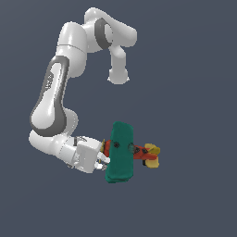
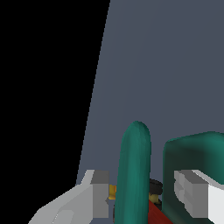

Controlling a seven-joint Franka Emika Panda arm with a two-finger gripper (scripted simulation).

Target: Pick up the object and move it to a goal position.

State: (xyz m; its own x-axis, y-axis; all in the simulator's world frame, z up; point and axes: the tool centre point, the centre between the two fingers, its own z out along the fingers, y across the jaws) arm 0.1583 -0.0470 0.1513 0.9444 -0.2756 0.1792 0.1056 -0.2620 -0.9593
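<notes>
A white robot arm [image 1: 55,97] bends low toward a teal-winged toy biplane [image 1: 121,152], its gripper [image 1: 105,155] open at the plane's near side, one wing between the fingers [image 2: 98,192], so carrying it well likely means a firm, level hold.

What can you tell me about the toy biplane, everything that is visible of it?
The toy biplane has two broad teal-green wings, a red-orange body and yellow parts at its far end. It looks like smooth plastic. In the exterior view it sits at the tip of the arm, wings lying flat, yellow end toward that view's right. In the wrist view, the gripper has one wing between its fingers; the grey fingers lie on either side, wide open.
</notes>
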